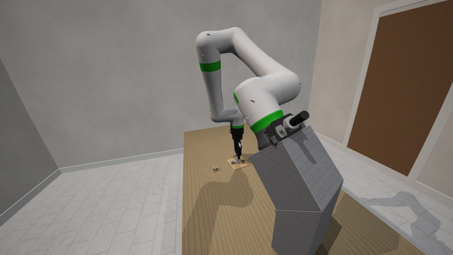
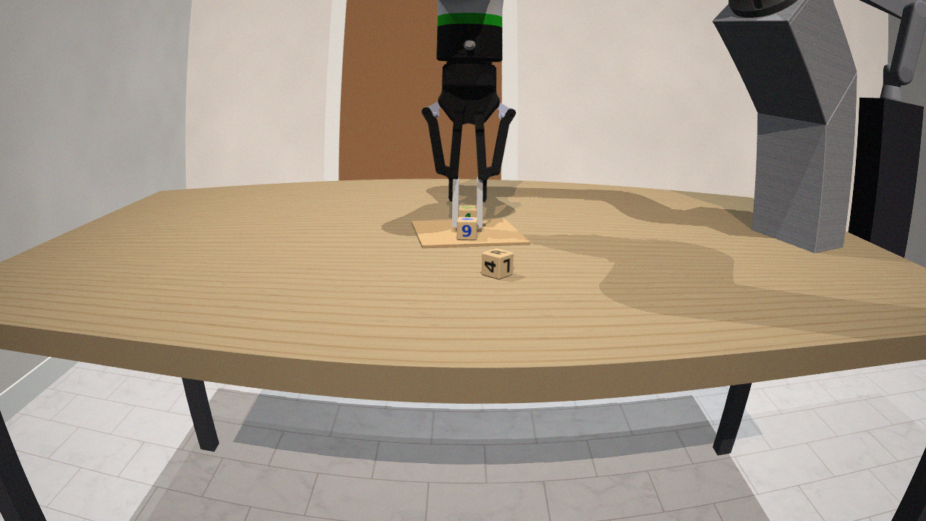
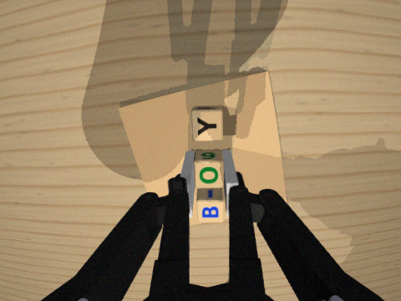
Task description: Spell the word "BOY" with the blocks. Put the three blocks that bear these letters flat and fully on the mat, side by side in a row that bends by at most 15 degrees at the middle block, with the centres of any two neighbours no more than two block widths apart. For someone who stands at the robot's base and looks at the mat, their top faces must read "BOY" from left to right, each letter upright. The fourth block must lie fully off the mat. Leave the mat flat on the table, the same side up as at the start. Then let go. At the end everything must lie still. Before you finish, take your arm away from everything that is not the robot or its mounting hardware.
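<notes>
Top view: gripper (image 1: 238,157) is down on the mat (image 1: 237,164), fourth block (image 1: 215,168) well off to its left. Exterior view: narrowed fingers (image 2: 454,205) clasp the O block (image 2: 467,211) behind the B block (image 2: 466,229). Wrist view: B (image 3: 210,211), O (image 3: 210,176), Y block (image 3: 210,127) line up; only release seems left.
</notes>
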`<state>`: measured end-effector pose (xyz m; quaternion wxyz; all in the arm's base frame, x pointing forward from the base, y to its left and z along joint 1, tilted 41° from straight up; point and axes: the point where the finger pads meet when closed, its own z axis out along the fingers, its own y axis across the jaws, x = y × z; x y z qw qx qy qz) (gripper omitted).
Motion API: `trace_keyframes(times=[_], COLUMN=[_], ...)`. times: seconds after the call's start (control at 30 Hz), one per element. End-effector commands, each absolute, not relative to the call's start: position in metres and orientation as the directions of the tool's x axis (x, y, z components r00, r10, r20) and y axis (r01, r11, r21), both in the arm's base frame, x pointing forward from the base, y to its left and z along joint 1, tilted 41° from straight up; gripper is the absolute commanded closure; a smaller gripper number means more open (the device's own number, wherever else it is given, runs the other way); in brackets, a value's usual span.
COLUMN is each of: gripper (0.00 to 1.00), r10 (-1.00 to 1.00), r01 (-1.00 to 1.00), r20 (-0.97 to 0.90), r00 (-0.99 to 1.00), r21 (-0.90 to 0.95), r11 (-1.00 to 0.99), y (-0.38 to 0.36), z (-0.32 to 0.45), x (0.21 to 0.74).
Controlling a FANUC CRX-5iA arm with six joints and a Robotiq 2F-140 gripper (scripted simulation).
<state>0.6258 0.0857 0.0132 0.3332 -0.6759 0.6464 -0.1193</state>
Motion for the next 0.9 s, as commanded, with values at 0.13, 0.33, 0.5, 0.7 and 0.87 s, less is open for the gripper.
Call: trace_keyframes(times=[0.13,0.33,0.5,0.7,0.87], gripper=[0.87,0.87,0.87,0.87,0.87], r10=[-0.953,-0.953,-0.953,-0.953,-0.953], r01=[-0.794,-0.794,-0.794,-0.794,-0.794], r20=[-0.27,-0.27,-0.27,-0.27,-0.27], r00=[0.136,0.136,0.136,0.136,0.136], r21=[-0.605,-0.605,-0.605,-0.605,-0.605], r11=[0.058,0.058,0.058,0.058,0.058], y=[0.0863,0.0863,0.0863,0.0866,0.087], z=[0.0115,0.0115,0.0113,0.0107,0.0096], x=[0.6274,0.6274,0.6275,0.628,0.6289])
